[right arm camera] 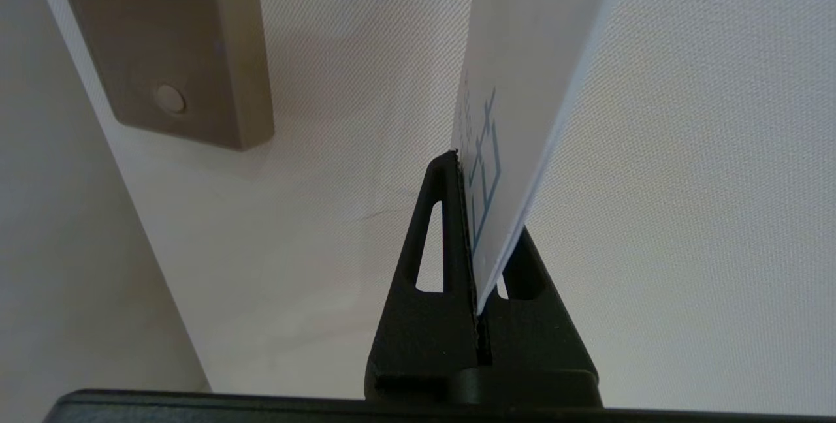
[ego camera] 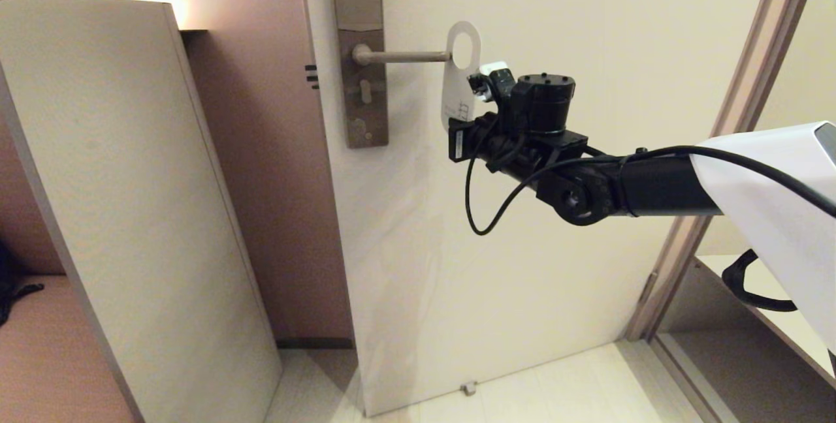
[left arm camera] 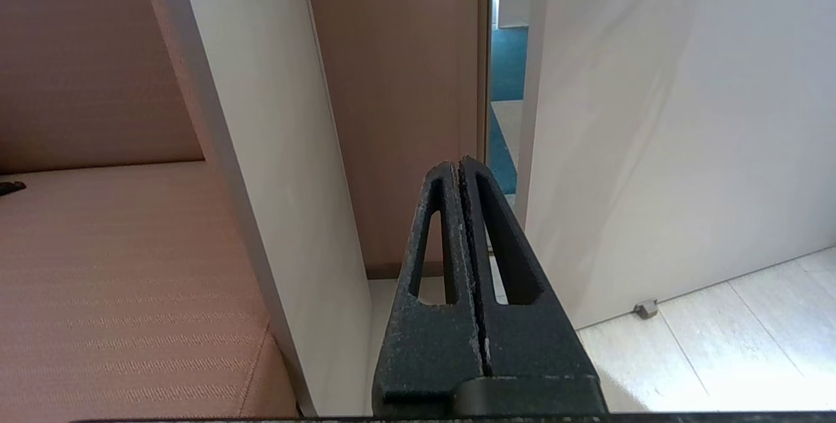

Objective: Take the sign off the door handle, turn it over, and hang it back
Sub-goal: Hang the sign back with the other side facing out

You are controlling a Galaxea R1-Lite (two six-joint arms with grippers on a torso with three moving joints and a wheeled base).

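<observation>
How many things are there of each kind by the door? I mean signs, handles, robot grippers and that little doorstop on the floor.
White paper door sign, pinched in the right gripper: 1
Metal lever door handle: 1
Black robot grippers, right gripper and left gripper, both with fingers shut: 2
Small grey doorstop on the floor: 1
Total: 5

Sign (ego camera: 457, 93): lower part hidden behind right gripper (right arm camera: 470, 227) assembly in head view; printed marks too small to read there; top cut off by frame edge in right wrist view.
Right gripper fingertips: not visible in head view, masked by wrist camera housing.
Lock plate (ego camera: 360, 51): top cut off in head view.
Dark object on bench (ego camera: 13, 286): cut by left edge, unidentifiable.
Left gripper (left arm camera: 464, 168): absent from head view.
</observation>
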